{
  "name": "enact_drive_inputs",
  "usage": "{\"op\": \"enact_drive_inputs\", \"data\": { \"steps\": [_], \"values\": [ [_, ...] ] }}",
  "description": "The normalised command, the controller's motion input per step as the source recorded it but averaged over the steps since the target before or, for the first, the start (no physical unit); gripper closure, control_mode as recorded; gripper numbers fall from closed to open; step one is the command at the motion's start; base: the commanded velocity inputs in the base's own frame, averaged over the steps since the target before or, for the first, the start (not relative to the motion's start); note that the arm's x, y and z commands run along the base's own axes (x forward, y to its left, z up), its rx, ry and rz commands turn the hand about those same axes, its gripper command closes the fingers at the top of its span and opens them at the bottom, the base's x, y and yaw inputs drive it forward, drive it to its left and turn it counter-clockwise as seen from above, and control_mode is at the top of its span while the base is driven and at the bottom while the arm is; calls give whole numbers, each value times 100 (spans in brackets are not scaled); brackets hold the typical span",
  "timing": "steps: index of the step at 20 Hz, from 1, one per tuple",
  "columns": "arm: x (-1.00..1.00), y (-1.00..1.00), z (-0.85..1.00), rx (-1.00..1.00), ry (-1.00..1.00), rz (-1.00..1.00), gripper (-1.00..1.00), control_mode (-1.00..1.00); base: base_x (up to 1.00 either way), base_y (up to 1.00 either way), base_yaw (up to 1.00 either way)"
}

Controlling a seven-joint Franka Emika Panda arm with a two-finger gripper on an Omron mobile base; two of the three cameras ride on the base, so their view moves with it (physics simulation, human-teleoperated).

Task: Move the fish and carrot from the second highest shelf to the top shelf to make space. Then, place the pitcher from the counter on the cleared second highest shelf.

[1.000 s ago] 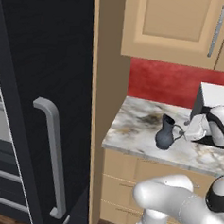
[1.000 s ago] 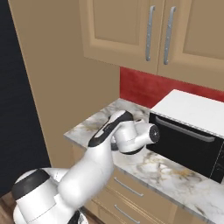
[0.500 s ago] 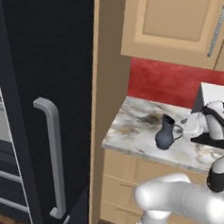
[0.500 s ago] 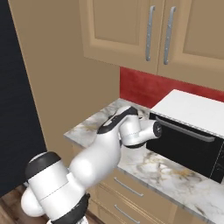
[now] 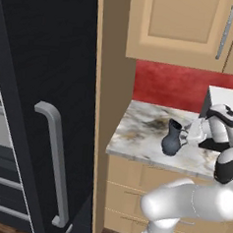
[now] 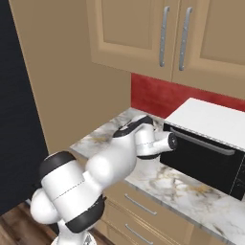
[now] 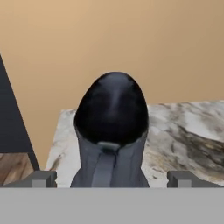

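Pitcher (image 5: pixel 172 139) upright on marble desk (image 5: pixel 142 135), left of the microwave (image 6: pixel 206 146), handle toward the tool (image 7: pixel 112 178). Tool wide open, holding nothing, fingertips (image 7: pixel 43 178) either side of the pitcher's neck.

Marbled counter (image 5: pixel 142 135), dark pitcher (image 5: pixel 171 138) upright on it, black microwave (image 6: pixel 210 146) beside

Left base view: from behind-left, looking forward and down at the marble tabletop (image 5: pixel 142 132); right base view from behind-right, sharing that tabletop (image 6: pixel 158 179). Hand view: very close (nearly touching) on the pitcher (image 7: pixel 111 131).
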Motion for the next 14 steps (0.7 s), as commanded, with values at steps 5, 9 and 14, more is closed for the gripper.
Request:
{"op": "enact_drive_inputs", "data": {
  "steps": [5,9,14],
  "values": [
    [21,0,-19,0,1,2,-100,-100,0,0,0],
    [17,0,-20,0,1,2,-100,-100,0,0,0],
    [0,22,-41,-1,3,4,100,-100,0,0,0]
  ]
}}
